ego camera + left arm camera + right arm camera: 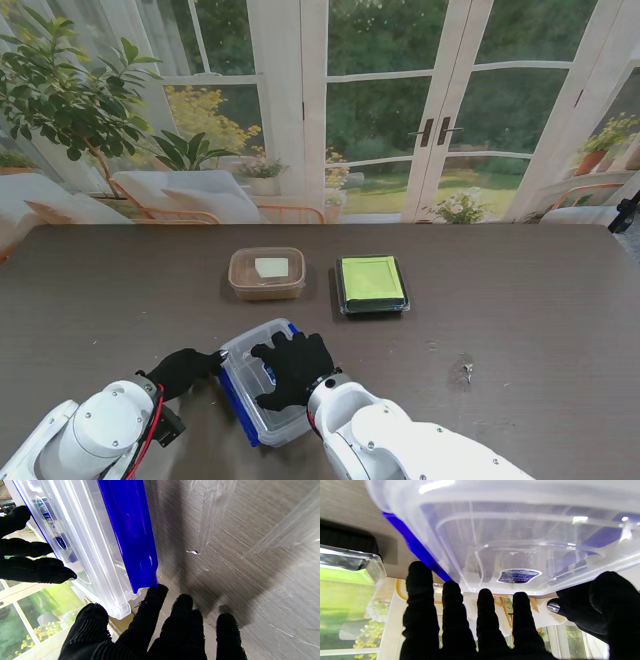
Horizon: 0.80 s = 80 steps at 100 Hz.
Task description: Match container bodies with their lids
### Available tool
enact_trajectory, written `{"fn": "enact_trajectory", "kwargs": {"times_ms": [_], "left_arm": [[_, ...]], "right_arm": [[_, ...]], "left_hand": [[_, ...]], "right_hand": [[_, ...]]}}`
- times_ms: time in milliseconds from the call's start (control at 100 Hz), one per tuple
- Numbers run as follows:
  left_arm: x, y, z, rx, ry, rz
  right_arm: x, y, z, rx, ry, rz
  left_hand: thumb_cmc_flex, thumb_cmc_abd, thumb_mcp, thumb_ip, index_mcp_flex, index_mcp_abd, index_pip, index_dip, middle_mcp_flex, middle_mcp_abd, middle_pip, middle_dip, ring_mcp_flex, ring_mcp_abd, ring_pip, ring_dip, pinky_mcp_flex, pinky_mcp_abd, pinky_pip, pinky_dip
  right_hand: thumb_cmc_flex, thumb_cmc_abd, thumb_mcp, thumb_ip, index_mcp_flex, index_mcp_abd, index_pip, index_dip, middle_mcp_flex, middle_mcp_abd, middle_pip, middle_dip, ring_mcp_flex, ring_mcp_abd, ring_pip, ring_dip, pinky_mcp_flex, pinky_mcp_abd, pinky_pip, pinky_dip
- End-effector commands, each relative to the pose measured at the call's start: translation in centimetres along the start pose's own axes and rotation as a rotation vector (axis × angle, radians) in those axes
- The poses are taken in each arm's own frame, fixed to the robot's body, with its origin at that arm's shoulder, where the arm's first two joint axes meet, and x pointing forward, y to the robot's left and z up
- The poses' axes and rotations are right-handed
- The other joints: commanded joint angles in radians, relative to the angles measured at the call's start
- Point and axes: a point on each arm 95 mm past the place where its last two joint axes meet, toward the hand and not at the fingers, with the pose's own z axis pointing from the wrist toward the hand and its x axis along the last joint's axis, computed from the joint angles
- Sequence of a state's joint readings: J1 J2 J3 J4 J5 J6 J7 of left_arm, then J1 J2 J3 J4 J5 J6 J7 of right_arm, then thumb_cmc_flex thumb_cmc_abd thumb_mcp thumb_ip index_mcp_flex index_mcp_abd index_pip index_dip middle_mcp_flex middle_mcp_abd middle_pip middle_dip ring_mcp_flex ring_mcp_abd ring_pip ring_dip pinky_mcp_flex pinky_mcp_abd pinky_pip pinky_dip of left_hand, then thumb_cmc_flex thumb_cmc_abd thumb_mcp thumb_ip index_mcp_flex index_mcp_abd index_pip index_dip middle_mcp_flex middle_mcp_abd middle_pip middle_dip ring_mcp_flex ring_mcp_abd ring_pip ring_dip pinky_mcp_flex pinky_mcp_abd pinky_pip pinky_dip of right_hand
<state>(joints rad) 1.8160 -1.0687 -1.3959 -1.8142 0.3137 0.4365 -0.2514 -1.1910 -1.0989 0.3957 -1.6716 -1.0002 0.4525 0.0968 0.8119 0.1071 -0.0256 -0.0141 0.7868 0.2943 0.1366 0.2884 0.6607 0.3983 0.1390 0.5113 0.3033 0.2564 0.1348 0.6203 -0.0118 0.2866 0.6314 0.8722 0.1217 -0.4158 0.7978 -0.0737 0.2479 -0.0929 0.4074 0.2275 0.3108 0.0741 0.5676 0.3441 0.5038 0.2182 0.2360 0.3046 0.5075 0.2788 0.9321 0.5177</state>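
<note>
The right hand (292, 368) lies flat, fingers spread, atop a clear container (262, 378) with blue clasps, at six o'clock on the dark table (520, 330). The left hand (185, 370), fingers extended, touches its nine o'clock end. Seating the lid appears under way; an even downward press comes next. Whether it has latched is unclear. Its long axis runs eleven to five o'clock.

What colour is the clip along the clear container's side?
Blue; the clip on the clear container shows best in the left wrist view.
</note>
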Motion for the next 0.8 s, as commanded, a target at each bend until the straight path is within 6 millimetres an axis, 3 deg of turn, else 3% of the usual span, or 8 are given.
{"fn": "enact_trajectory", "kwargs": {"times_ms": [0,290,590,790], "left_arm": [[-2.6,3.1,0.3,-0.104,-0.08,-0.02],[-2.5,3.2,0.5,-0.104,-0.072,-0.045],[-1.9,2.3,-0.5,-0.03,0.007,-0.194],[-2.6,2.0,-0.9,-0.032,-0.05,-0.046]], "right_arm": [[0.3,-1.5,-0.4,0.056,0.005,0.002],[0.4,-1.5,-0.5,0.061,0.003,0.003],[0.7,-1.6,-0.6,0.072,0.011,0.001],[0.8,-1.6,-0.6,0.073,0.012,0.003]], "left_hand": [[0.032,0.01,-0.003,0.0,0.001,-0.004,0.017,0.002,0.017,0.078,-0.003,0.008,0.08,0.244,0.082,0.006,0.009,0.042,0.003,-0.019],[0.034,0.011,-0.002,0.001,0.017,-0.003,0.025,0.003,0.018,0.076,-0.001,0.009,0.081,0.244,0.084,0.007,0.011,0.04,0.004,-0.019],[0.039,0.007,-0.002,0.0,0.029,0.007,0.034,0.01,0.023,0.083,-0.001,0.009,0.085,0.251,0.084,0.007,0.01,0.046,0.004,-0.018],[0.04,0.007,-0.002,0.0,0.009,0.016,0.02,0.004,0.032,0.083,0.002,0.011,0.093,0.251,0.087,0.009,0.016,0.049,0.008,-0.016]], "right_hand": [[-0.02,0.006,-0.02,0.02,-0.033,-0.002,-0.008,-0.001,-0.046,0.019,-0.008,-0.01,0.035,-0.047,0.089,0.026,-0.359,-0.017,0.004,0.001],[-0.019,0.006,-0.02,0.02,-0.033,-0.001,-0.013,0.0,-0.048,0.02,-0.008,-0.01,0.034,-0.047,0.091,0.028,-0.361,-0.017,0.003,0.001],[-0.022,0.009,-0.019,0.021,-0.035,-0.001,-0.018,0.001,-0.051,0.021,-0.008,-0.01,0.031,-0.047,0.09,0.028,-0.364,-0.017,0.001,0.001],[-0.022,0.011,-0.019,0.021,-0.036,-0.001,-0.023,0.002,-0.051,0.02,-0.008,-0.01,0.033,-0.047,0.091,0.028,-0.365,-0.017,0.0,0.002]]}}
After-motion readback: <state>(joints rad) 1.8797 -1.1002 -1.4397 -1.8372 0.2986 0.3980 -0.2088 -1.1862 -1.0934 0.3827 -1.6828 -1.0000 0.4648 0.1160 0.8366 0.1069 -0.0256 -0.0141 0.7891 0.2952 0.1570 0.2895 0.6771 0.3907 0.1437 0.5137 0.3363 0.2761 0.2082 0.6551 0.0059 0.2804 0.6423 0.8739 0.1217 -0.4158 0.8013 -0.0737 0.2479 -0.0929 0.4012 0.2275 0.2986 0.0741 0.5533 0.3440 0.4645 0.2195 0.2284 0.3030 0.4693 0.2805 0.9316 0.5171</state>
